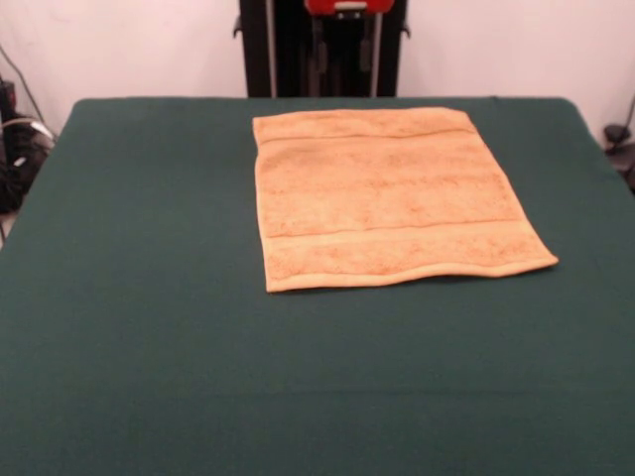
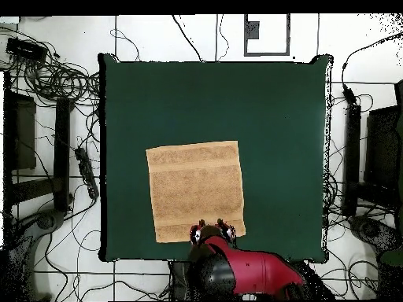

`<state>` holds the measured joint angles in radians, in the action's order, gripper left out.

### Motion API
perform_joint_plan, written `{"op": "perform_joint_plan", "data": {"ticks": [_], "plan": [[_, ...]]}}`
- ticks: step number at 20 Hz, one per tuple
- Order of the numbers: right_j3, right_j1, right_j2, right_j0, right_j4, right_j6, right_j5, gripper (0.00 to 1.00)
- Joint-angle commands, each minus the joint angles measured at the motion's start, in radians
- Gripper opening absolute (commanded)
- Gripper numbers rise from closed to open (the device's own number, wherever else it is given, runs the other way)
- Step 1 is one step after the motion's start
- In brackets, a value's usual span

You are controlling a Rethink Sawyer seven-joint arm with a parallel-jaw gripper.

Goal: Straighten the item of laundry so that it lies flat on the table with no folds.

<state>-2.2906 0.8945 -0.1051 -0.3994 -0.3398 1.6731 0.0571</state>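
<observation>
Across the dark green tabletop (image 1: 149, 327) the cloth cover lay smooth and bare but for one thing. It filled most of the front view, its edges running out to white walls and a pale floor strewn with black cables (image 2: 55, 79); dark equipment stood along both sides in the overhead view.

Next in size, the towel (image 1: 387, 198) lay toward the tabletop's robot-side edge, roughly midway along it and well clear of the other three edges. It was spread open as a near-square, both woven border bands showing full length, all four corners out. By my judgement the task was all but done: no fold showed in either view. At most, the edge farthest from the robot looked very slightly lifted or wavy in the front view, near one corner, and the towel sat a little skewed to the tabletop's edges.

The red and black arm (image 2: 252, 271) was drawn back over the robot-side edge, its fingers above the towel's nearest border. Its hand (image 2: 212, 230) hung there holding nothing that I could see; how far open it was I could not tell.
</observation>
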Motion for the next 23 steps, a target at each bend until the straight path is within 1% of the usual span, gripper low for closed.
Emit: {"op": "perform_joint_plan", "data": {"ticks": [1, 4, 8, 13, 23], "plan": [[-0.05, 0.093, -0.183, -0.021, 0.09, 0.138, 0.107, 1.0], [-0.066, 0.131, -0.204, -0.028, 0.116, 0.13, 0.145, 1.0], [-0.078, 0.184, -0.21, -0.009, 0.156, 0.131, 0.189, 1.0], [-0.081, 0.199, -0.183, 0.027, 0.17, 0.142, 0.183, 1.0], [-0.044, 0.206, -0.166, 0.044, 0.182, 0.116, 0.236, 1.0]]}}
